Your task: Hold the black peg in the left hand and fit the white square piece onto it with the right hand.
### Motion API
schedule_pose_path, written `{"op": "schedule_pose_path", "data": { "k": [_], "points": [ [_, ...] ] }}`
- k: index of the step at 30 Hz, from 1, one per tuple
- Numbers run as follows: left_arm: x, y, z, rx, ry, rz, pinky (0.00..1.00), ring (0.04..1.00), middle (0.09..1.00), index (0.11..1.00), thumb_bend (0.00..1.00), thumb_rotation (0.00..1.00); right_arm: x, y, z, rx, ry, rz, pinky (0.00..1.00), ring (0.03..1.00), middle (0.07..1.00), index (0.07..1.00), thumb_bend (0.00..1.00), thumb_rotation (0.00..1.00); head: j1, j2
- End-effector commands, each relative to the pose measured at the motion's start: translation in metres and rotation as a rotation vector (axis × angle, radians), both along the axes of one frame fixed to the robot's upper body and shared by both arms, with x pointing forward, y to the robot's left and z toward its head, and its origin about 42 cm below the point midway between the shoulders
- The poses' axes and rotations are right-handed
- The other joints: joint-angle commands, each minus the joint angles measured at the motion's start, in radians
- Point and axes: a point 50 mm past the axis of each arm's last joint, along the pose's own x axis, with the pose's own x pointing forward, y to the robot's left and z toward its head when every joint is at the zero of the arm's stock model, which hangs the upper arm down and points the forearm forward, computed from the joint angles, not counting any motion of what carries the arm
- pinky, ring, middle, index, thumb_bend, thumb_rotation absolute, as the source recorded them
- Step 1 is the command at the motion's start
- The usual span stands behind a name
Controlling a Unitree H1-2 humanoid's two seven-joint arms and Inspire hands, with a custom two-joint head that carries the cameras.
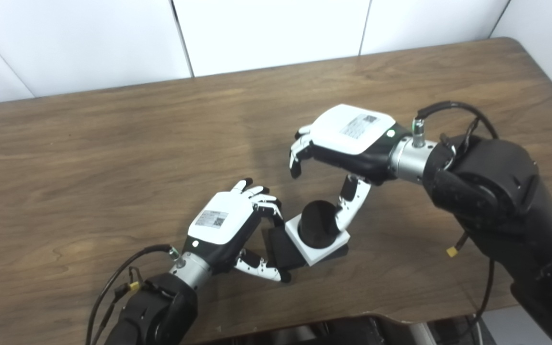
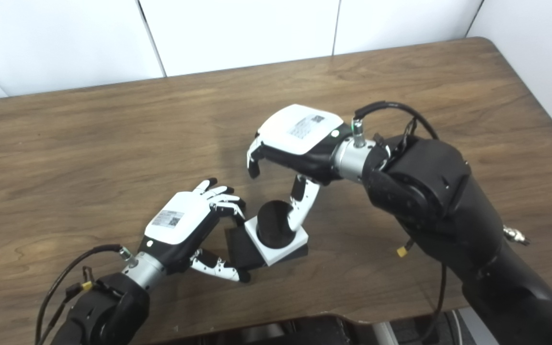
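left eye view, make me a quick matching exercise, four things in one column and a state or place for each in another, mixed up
Things:
1. left hand
2. right hand
3. white square piece
4. black peg

States:
A. sticks up through the white piece
B. open, thumb beside the peg
C. sits around the peg
D. shut on the peg's black base

Pairs: 1-D, 2-B, 3-C, 4-A

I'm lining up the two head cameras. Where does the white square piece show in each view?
Left eye view: white square piece sits just below and right of picture centre, black peg through it.
Right eye view: the piece lies at centre, lower half.
Shared landmark: the right hand above it, thumb beside the peg.
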Motion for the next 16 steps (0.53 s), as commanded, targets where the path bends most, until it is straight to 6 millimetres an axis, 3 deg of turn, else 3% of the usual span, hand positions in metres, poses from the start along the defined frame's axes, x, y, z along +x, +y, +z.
{"op": "schedule_pose_path", "data": {
  "k": [1, 9, 16],
  "points": [
    [0.000, 0.007, -0.009, 0.069, 0.011, 0.027, 1.00, 0.898, 0.798, 0.489, 0.51, 0.05, -0.001, -0.002, 0.020, -0.014, -0.008, 0.008, 0.90, 0.912, 0.826, 0.687, 1.00, 0.39, -0.001, 0.000],
    [0.000, 0.007, -0.011, 0.073, 0.018, 0.033, 1.00, 0.905, 0.800, 0.489, 0.51, 0.05, 0.002, -0.003, 0.038, 0.017, -0.014, 0.019, 0.88, 0.903, 0.816, 0.680, 1.00, 0.36, -0.001, -0.004],
    [0.001, 0.007, -0.010, 0.102, -0.006, 0.052, 1.00, 0.903, 0.801, 0.490, 0.51, 0.06, 0.004, -0.005, 0.042, 0.023, -0.030, 0.019, 0.86, 0.891, 0.806, 0.672, 1.00, 0.35, 0.000, -0.007]
  ]
}}
